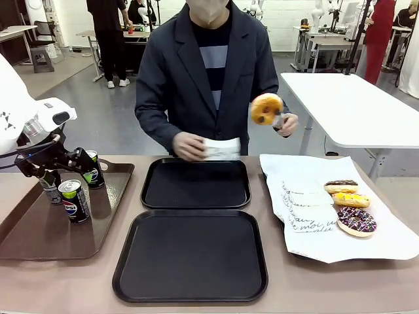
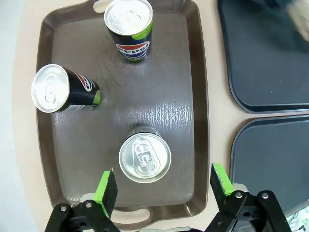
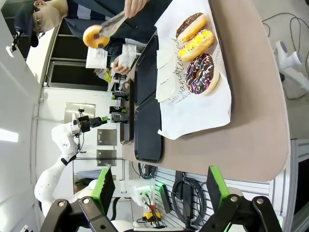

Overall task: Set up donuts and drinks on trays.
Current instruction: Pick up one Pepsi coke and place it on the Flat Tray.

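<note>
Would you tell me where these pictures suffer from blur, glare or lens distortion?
Front view: the held donut and the person's paper-holding hand are motion-blurred. Left wrist view: light glares off the brown tray, and the Pepsi cans splay outward from wide-angle distortion. Right wrist view: rolled sideways, sprinkled donut sharp.

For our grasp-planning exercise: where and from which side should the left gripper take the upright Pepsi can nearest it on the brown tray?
Probably grip the can by its side wall, descending from above, the open left gripper straddling it: it stands upright with bare brown tray around it.
</note>
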Motion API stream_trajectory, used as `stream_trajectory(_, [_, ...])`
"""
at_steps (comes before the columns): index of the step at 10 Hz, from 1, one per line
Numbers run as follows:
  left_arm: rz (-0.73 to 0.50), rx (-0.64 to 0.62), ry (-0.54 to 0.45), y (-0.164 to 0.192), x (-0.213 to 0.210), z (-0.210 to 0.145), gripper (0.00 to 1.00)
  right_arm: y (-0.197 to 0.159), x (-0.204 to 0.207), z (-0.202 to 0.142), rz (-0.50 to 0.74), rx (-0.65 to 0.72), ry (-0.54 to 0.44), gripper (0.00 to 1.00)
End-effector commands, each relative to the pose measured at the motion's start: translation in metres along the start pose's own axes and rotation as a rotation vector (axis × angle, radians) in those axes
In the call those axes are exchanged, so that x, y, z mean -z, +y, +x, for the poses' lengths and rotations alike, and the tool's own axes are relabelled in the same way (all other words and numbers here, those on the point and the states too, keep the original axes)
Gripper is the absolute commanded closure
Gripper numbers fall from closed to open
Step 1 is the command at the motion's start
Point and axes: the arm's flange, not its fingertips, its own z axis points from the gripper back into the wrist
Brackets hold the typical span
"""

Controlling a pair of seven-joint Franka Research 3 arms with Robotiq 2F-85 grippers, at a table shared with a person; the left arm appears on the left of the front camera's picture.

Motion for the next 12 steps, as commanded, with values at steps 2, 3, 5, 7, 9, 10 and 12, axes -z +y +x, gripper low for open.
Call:
stream_trajectory(2, [-0.013,-0.004,0.008,0.001,-0.003,-0.001,0.00,-0.001,0.001,0.000,0.018,-0.015,-0.013,0.00])
stream_trajectory(3, [-0.013,-0.004,0.008,0.001,-0.003,-0.001,0.00,-0.001,0.001,0.000,0.018,-0.015,-0.013,0.00])
stream_trajectory(5, [0.000,0.000,0.000,0.000,0.000,0.000,0.00,-0.001,0.001,0.000,0.018,-0.015,-0.013,0.00])
stream_trajectory(7, [0.091,-0.056,0.047,-0.007,-0.007,0.008,0.00,-0.001,0.001,0.000,0.018,-0.015,-0.013,0.00])
stream_trajectory(9, [0.107,-0.080,0.106,-0.009,-0.010,0.016,0.00,-0.001,0.001,0.000,0.018,-0.015,-0.013,0.00])
stream_trajectory(10, [0.110,-0.103,0.131,-0.009,-0.009,0.021,0.00,-0.001,0.001,0.000,0.018,-0.015,-0.013,0.00])
stream_trajectory(12, [0.091,-0.128,0.180,-0.009,-0.002,0.032,0.00,-0.001,0.001,0.000,0.018,-0.015,-0.013,0.00])
